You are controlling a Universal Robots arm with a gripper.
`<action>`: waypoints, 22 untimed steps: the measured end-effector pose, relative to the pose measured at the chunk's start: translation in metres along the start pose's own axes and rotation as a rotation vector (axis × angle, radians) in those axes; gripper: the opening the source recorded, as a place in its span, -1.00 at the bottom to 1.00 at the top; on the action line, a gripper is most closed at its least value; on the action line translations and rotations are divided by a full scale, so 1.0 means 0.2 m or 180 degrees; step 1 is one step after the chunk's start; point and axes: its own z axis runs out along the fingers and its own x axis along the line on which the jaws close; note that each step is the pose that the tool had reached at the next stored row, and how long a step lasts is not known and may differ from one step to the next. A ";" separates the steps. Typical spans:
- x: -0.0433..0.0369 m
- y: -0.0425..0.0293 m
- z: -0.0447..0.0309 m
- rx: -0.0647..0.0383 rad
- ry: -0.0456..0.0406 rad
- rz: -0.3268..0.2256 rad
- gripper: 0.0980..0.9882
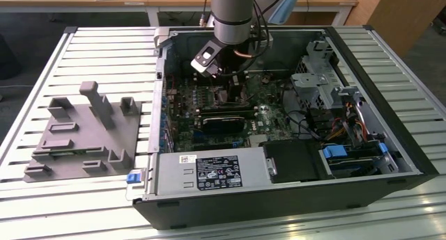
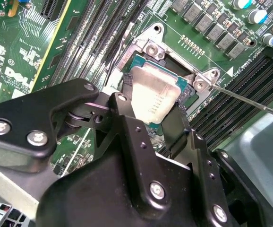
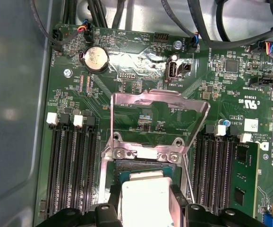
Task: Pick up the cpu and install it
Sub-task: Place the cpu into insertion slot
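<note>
While the cpu (image 2: 155, 92) is clamped by two opposite edges between the narrowly set fingers of the gripper (image 2: 151, 118), it is found straight ahead of the wrist, not off to any side, and directly over the open socket (image 2: 174, 64); whether it is already seated cannot be told. In the first wrist view the load plate (image 3: 160, 106) is seen hinged up, clear of the cpu. In the exterior view the gripper is placed toward eleven o'clock from the middle of the computer case (image 1: 411, 162), with the grey tray (image 1: 83, 135) well apart at nine o'clock.
</note>
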 end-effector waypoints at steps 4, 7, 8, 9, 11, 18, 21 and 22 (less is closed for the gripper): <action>0.011 0.001 -0.001 0.0000 0.0000 0.0000 -0.10; 0.031 0.002 -0.002 0.0000 0.0001 0.0000 -0.10; 0.038 0.003 -0.003 0.0000 0.0000 0.0000 -0.10; 0.044 0.003 -0.003 0.0000 0.0001 0.0000 -0.10; 0.052 0.003 -0.003 0.0000 0.0000 0.0001 -0.10; 0.056 0.004 -0.014 0.0001 0.0000 0.0007 -0.10; 0.054 0.004 -0.026 0.0000 0.0000 0.0007 -0.10; 0.051 0.004 -0.026 0.0000 0.0000 0.0006 -0.07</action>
